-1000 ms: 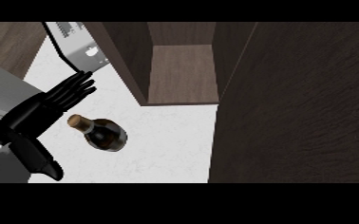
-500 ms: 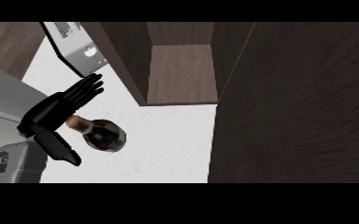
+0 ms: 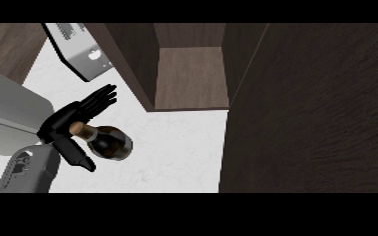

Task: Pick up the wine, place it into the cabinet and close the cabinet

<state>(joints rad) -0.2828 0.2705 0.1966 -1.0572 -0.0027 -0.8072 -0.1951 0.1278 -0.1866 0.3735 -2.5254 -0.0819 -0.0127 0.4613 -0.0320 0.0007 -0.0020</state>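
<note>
**A:** What did the grasp call for at that moment?

**B:** I'd judge the left robot hand (image 3: 65,122) needed to curl round the dark, round-bodied glass wine bottle (image 3: 112,144) just below its tan cork. It should have closed squarely, so the upright bottle wouldn't tip on lifting.

**A:** And the hand's pose?

**B:** Open. The grey forearm (image 3: 33,172) came in from the lower-left corner. Straight fingers fanned out past the neck, the thumb pointed down on its near side, and the neck sat between them. Whether they touched it, I couldn't tell.

**A:** Where was the bottle?

**B:** Standing near the middle of the visible white tabletop. Beyond it, at the far edge, the dark wooden cabinet (image 3: 188,80) stood open.
</note>
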